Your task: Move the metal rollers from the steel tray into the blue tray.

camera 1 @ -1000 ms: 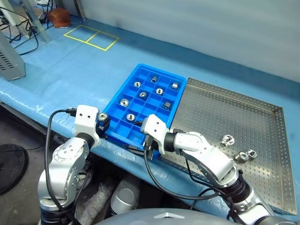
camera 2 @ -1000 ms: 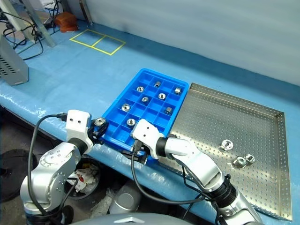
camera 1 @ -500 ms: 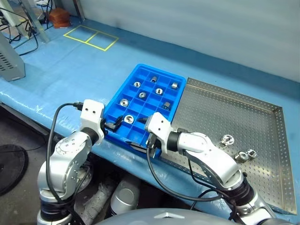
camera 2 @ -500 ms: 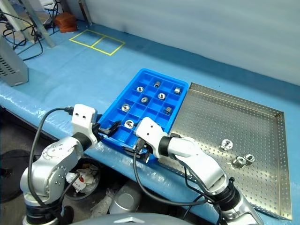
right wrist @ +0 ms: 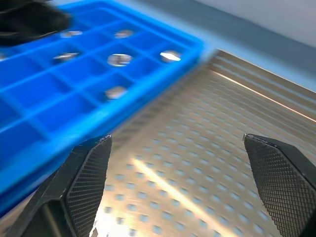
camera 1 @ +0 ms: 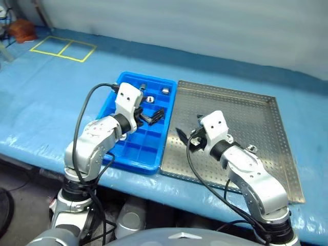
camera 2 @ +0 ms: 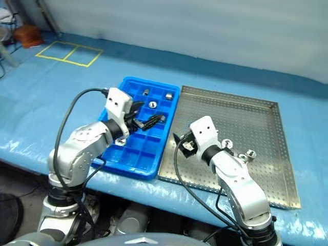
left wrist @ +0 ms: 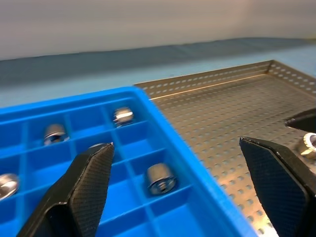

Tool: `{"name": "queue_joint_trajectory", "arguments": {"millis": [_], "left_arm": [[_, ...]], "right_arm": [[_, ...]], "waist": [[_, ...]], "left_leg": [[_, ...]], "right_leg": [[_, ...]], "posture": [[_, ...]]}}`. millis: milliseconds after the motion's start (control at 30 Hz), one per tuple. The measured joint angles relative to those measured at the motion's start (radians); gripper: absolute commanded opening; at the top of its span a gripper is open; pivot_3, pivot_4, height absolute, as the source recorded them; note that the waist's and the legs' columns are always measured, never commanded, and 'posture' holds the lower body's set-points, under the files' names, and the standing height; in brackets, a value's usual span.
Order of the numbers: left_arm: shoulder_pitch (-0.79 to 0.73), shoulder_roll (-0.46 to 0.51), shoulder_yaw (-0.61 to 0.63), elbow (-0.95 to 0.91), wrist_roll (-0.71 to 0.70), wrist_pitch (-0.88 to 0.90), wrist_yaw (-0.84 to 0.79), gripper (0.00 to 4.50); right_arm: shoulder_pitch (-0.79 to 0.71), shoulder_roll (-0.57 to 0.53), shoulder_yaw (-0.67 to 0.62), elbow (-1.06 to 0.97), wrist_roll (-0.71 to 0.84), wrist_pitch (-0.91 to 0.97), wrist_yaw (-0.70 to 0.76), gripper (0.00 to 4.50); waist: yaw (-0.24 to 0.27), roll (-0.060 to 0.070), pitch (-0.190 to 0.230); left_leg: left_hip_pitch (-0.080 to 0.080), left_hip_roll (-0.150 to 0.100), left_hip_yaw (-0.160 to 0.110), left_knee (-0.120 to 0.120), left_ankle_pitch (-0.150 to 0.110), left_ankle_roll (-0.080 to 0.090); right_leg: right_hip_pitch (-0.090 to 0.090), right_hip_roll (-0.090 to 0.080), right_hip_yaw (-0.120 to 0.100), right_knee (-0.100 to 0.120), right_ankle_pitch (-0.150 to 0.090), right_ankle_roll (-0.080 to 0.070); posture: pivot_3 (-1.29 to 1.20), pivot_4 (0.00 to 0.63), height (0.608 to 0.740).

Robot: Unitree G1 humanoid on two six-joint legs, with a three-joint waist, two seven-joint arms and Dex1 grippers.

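The blue tray [camera 1: 134,165] lies left of the steel tray [camera 1: 246,110], their long sides touching. Several metal rollers [camera 1: 165,90] sit in the blue tray's far compartments, seen closer as rollers [left wrist: 160,178] in the left wrist view. Two rollers [camera 2: 227,145] lie in the steel tray beside my right forearm. My left gripper [camera 1: 154,117] hovers open and empty over the middle of the blue tray, pointing toward the steel tray. My right gripper [camera 1: 183,136] is open and empty above the steel tray's left part, close to the blue tray's rim.
Both trays rest on a table under a blue cover [camera 1: 61,102], near its front edge. A yellow tape rectangle [camera 1: 62,48] and a brown object [camera 1: 21,28] lie far left at the back. A pale wall runs behind.
The camera has swung right. My left gripper has opened and moved from the blue tray's near left corner to over its middle. My right gripper went from that tray's near edge to over the steel tray.
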Motion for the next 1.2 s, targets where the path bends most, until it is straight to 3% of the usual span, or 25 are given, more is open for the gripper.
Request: {"name": "queue_joint_trajectory", "arguments": {"millis": [167,300,733,967,1067,1200], "left_arm": [[0.007,-0.032,-0.088,0.063,0.007,-0.131,-0.055,4.44],[0.045,-0.032,-0.152,0.078,0.017,-0.212,-0.091,4.44],[0.213,0.028,-0.236,0.086,0.073,-0.364,-0.123,4.44],[0.280,-0.005,-0.257,0.074,0.088,-0.387,-0.093,4.44],[0.286,-0.012,-0.258,0.053,0.087,-0.387,-0.087,4.50],[0.304,-0.014,-0.256,0.044,0.089,-0.407,-0.071,4.50]], "right_arm": [[-0.021,0.089,-0.036,0.095,-0.067,0.015,-0.128,4.50],[-0.054,0.145,-0.060,0.186,-0.080,0.001,-0.164,4.50],[-0.153,0.226,-0.111,0.458,-0.081,-0.128,-0.183,4.50],[-0.156,0.227,-0.102,0.542,-0.084,-0.145,-0.176,4.50],[-0.156,0.227,-0.096,0.551,-0.084,-0.145,-0.173,3.86],[-0.156,0.228,-0.082,0.551,-0.084,-0.144,-0.166,2.54]], "waist": [[-0.120,0.001,0.000],[-0.164,0.001,0.000],[-0.165,0.002,0.000],[-0.160,0.002,0.000],[-0.161,0.002,0.000],[-0.160,0.002,0.000]], "left_leg": [[0.002,0.000,0.000,-0.001,0.001,0.001],[0.006,0.000,0.001,-0.003,0.001,0.001],[0.013,0.000,0.008,-0.006,0.001,0.002],[0.013,0.000,0.010,-0.006,0.001,0.002],[0.013,0.000,0.010,-0.006,0.001,0.003],[0.013,0.000,0.010,-0.006,0.001,0.003]], "right_leg": [[0.000,0.001,0.003,0.002,0.002,-0.002],[0.001,0.002,0.005,0.003,0.001,-0.001],[0.002,0.002,0.018,0.003,0.002,0.006],[0.001,0.002,0.019,0.003,0.002,0.006],[0.001,0.002,0.019,0.003,0.002,0.006],[0.001,0.002,0.019,0.003,0.002,0.006]], "posture": [[0.05,0.150,0.740],[0.06,0.150,0.740],[0.10,0.150,0.740],[0.10,0.150,0.740],[0.10,0.150,0.740],[0.14,0.150,0.740]]}}
